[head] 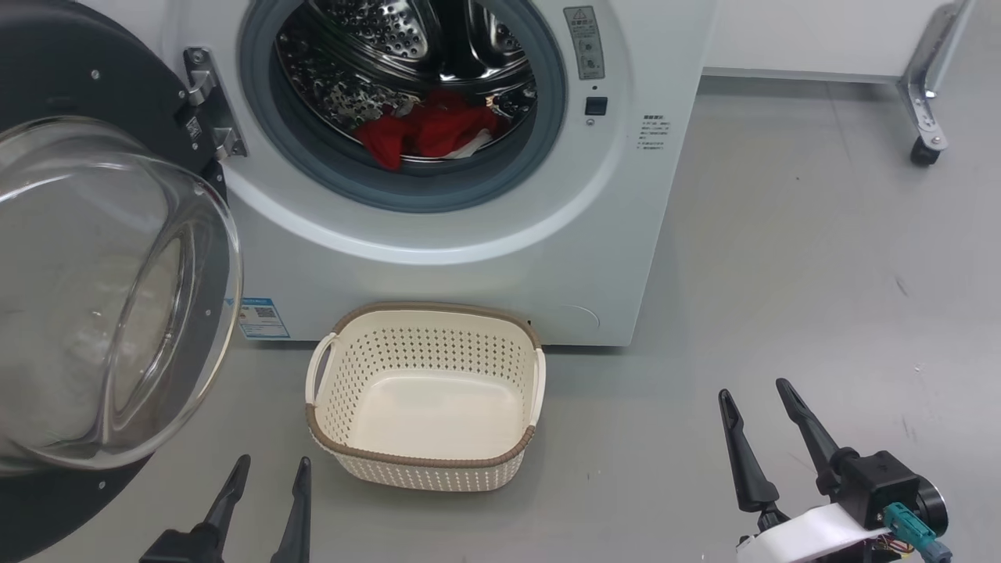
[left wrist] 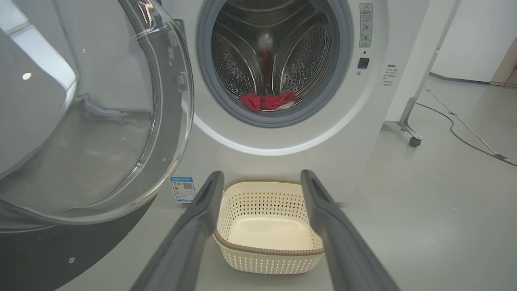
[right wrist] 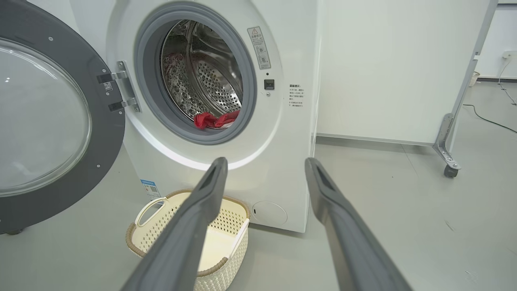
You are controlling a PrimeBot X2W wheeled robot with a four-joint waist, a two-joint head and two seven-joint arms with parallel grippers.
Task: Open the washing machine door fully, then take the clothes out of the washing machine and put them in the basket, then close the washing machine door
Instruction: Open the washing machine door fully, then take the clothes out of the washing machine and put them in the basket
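Washing machine door (head: 102,297) open, clothes (head: 438,129) in drum (head: 375,47), left gripper (head: 273,463) and right gripper (head: 752,389) both released, empty.
Head view: door swung wide to the left of the washing machine (head: 500,258), glass bowl bulging out; clothes bunched low at the drum front, long axis across the opening; basket (head: 426,473) on floor just in front of the machine, long side parallel to it; both grippers low, well back from the machine, fingers pointing at it. Left wrist view: fingers spread, aimed at the machine, framing the basket. Right wrist view: fingers spread, aimed at the machine's lower front, basket behind the left finger.
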